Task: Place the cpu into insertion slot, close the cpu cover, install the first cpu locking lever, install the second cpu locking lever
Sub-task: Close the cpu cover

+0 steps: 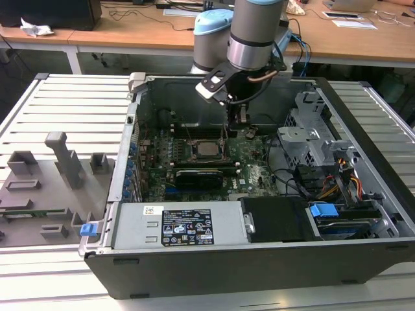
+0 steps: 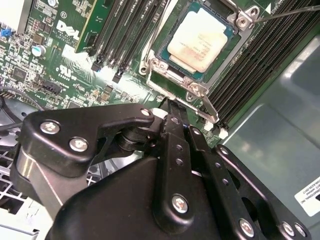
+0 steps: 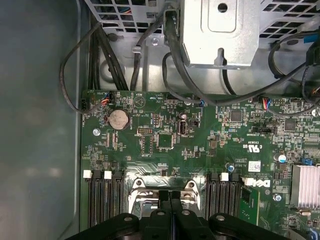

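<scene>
With fingers pinched together on nothing, the gripper (image 2: 168,106) sits near 1 o'clock of the cpu (image 1: 209,149) in the exterior view, beside the open cpu cover (image 2: 192,89), so the locking lever (image 2: 209,107) probably wants a steady, square push without slipping.

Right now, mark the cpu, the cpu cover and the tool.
cpu (image 2: 200,42): second wrist view, middle of its pale metal top.
cpu cover (image 2: 172,76): second wrist view, frame edge nearest the tool.
tool (image 3: 170,196): first wrist view, between its closed fingertips.
</scene>
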You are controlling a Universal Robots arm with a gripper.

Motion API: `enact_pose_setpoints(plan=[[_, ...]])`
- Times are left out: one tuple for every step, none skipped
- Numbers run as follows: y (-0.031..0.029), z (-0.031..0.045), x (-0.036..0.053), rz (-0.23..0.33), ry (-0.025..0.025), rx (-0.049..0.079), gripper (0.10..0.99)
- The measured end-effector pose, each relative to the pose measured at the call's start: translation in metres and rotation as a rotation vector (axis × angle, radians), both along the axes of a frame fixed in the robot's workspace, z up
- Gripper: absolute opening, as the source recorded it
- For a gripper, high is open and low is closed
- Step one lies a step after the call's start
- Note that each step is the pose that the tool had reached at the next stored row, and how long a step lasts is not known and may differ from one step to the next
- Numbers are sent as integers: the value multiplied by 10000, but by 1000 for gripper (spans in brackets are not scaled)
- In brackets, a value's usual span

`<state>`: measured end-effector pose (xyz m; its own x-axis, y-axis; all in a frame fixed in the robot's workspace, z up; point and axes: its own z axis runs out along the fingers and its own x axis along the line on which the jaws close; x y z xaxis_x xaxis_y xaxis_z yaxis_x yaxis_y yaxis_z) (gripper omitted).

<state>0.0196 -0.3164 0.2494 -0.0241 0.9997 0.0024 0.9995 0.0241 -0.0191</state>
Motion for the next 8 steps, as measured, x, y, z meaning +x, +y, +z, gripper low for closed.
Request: enact_pose_setpoints(plan=[[0, 0, -8, 0, 0, 0, 106], [0, 0, -14, 1, 0, -1, 106], [0, 0, -20, 0, 0, 0, 106], [0, 0, -28, 0, 0, 0, 106], [0, 0, -37, 0, 0, 0, 106], [0, 0, -44, 0, 0, 0, 106], [1, -4, -58, 7, 0, 1, 106], [1, -8, -79, 15, 0, 0, 106]])
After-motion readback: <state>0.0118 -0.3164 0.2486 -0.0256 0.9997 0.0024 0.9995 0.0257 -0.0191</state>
